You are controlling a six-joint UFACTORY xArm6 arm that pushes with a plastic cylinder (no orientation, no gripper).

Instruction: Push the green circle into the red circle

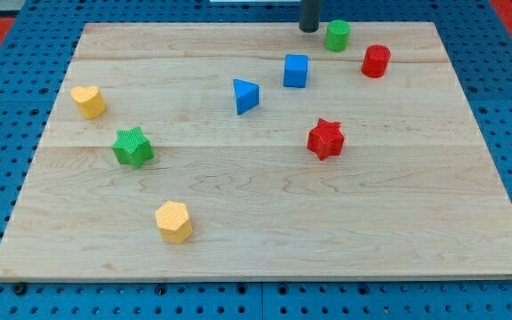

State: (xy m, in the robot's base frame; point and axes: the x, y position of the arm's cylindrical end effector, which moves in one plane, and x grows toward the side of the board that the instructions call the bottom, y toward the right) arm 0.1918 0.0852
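The green circle (337, 36) stands near the board's top edge, right of centre. The red circle (375, 61) stands a short way to its lower right, with a small gap between them. My tip (309, 29) is at the view's top, just left of the green circle and close to it; I cannot tell if it touches. The rod runs up out of the frame.
A blue cube (296, 70) and a blue triangle (245, 95) lie below and left of the green circle. A red star (325, 138) is mid-board. A yellow heart (88, 101), green star (132, 147) and yellow hexagon (174, 221) lie on the left half of the wooden board (416, 222).
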